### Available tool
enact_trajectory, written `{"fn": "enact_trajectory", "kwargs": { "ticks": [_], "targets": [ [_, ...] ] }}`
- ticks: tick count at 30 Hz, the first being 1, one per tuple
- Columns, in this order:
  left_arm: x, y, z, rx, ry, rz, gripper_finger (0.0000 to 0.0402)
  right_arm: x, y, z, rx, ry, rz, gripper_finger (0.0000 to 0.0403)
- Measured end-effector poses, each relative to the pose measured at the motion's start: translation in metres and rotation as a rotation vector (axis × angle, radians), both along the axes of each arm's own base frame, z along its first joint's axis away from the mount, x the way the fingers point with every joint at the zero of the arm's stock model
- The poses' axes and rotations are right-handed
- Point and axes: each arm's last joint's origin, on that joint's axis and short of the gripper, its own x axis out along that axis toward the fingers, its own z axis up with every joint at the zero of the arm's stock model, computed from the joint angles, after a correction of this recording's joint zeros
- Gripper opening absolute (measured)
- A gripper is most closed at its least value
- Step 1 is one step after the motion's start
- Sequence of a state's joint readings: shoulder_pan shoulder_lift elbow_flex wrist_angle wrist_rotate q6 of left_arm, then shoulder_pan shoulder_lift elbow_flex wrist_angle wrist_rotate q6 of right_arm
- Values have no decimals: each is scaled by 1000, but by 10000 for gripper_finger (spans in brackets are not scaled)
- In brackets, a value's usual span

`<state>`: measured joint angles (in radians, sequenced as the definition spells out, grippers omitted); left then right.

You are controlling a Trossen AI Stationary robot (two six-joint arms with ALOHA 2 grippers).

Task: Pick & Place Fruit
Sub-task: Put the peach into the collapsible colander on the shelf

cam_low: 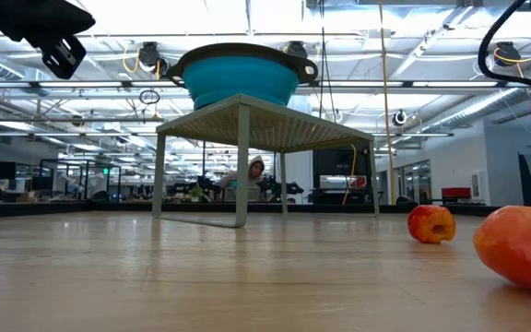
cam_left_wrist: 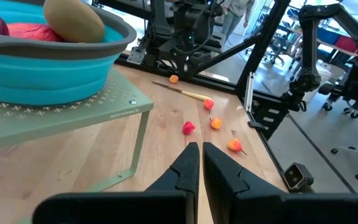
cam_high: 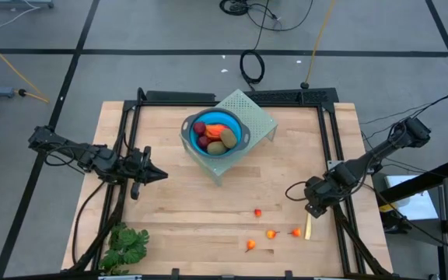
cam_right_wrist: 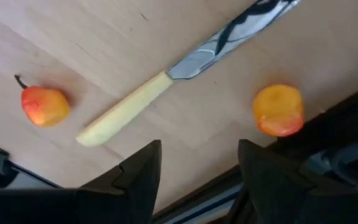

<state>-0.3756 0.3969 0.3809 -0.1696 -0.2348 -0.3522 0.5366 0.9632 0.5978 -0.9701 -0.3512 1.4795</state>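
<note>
Colours on the pale wood table

The table (cam_high: 208, 210) is light, straw-coloured wood with a black frame. A teal-blue bowl (cam_high: 211, 134) with a dark grey rim sits on a sage-green perforated stand (cam_high: 257, 117) and holds dark-red, red-orange and olive-brown fruit (cam_high: 215, 136). Tiny orange-red pieces (cam_high: 272, 233) — yellow-blushed — dot the wood. A knife (cam_right_wrist: 166, 78) shows a cream-yellow handle and silvery blade. A leafy bunch (cam_high: 124, 245) is deep green; both arms are black.
</note>
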Motion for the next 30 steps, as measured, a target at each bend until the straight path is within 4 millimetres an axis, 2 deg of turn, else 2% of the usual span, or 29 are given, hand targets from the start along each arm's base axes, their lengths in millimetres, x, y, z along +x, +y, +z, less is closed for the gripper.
{"fn": "enact_trajectory", "kwargs": {
  "ticks": [6,12,19,24,30],
  "targets": [
    [0,0,-1,-13,12,4,19,-1,-4,13,-121,3,-37,208],
    [0,0,-1,-13,16,4,19,2,-2,8,-152,49,-35,208],
    [0,0,-1,-8,16,4,19,10,5,-8,-149,149,120,208],
    [0,0,-1,-21,17,7,19,17,8,-18,-160,134,242,208],
    [0,0,-1,-39,19,13,19,20,10,-17,-157,136,326,208]
  ]
}}
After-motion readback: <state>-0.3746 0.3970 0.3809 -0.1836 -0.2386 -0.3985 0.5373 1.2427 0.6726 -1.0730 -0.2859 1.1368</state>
